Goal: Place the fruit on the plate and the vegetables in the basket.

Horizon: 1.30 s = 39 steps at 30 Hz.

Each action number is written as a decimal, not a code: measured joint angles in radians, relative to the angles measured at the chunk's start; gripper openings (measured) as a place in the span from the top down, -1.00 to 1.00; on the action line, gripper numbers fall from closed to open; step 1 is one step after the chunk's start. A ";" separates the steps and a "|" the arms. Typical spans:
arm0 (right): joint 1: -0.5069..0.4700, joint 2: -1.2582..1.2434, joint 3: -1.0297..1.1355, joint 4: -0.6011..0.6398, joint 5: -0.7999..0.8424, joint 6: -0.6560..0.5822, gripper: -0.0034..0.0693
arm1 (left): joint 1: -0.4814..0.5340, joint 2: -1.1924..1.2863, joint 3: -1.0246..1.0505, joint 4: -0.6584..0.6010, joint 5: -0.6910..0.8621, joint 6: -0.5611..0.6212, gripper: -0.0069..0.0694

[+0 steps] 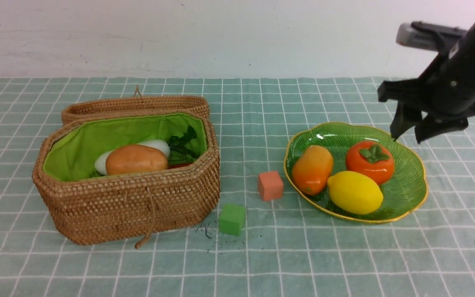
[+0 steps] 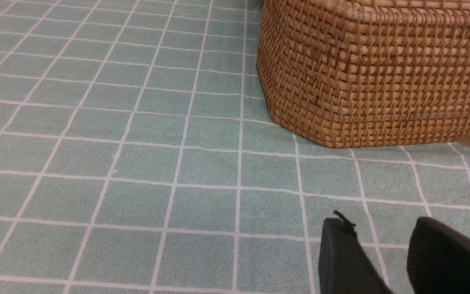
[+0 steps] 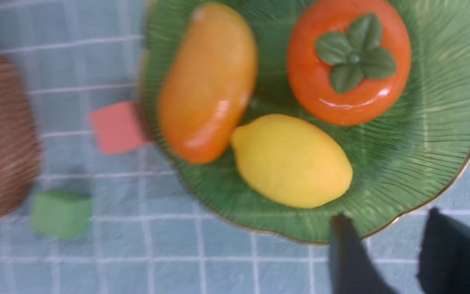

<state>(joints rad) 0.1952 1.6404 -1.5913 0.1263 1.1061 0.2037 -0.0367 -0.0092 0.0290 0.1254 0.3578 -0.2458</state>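
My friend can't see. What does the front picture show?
A green plate holds a mango, a persimmon and a lemon; the right gripper hangs above, empty. A basket holds a potato and radish.

Three toy fruits show at the right of the front view: one lemon (image 1: 355,192), one mango (image 1: 312,169) and one persimmon (image 1: 370,161), all on one green plate (image 1: 406,189). At the left stands one wicker basket (image 1: 130,202) with two vegetables visible, one potato (image 1: 136,159) and one white radish (image 1: 157,145). Two small cubes lie at the centre, one salmon cube (image 1: 270,185) and one green cube (image 1: 232,219).
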 joint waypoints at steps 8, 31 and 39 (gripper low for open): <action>0.152 -0.354 0.293 -0.021 -0.007 -0.022 0.95 | 0.000 0.000 0.000 0.000 0.001 0.000 0.19; 0.202 -0.836 0.692 -0.035 0.119 -0.021 0.93 | 0.000 0.000 0.000 0.000 0.001 0.000 0.19; 0.057 -1.155 0.692 -0.046 0.120 -0.022 0.92 | 0.000 0.000 0.000 0.000 0.000 0.000 0.19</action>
<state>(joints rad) 0.2521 0.4857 -0.8995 0.0804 1.2257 0.1821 -0.0367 -0.0092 0.0290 0.1254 0.3581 -0.2458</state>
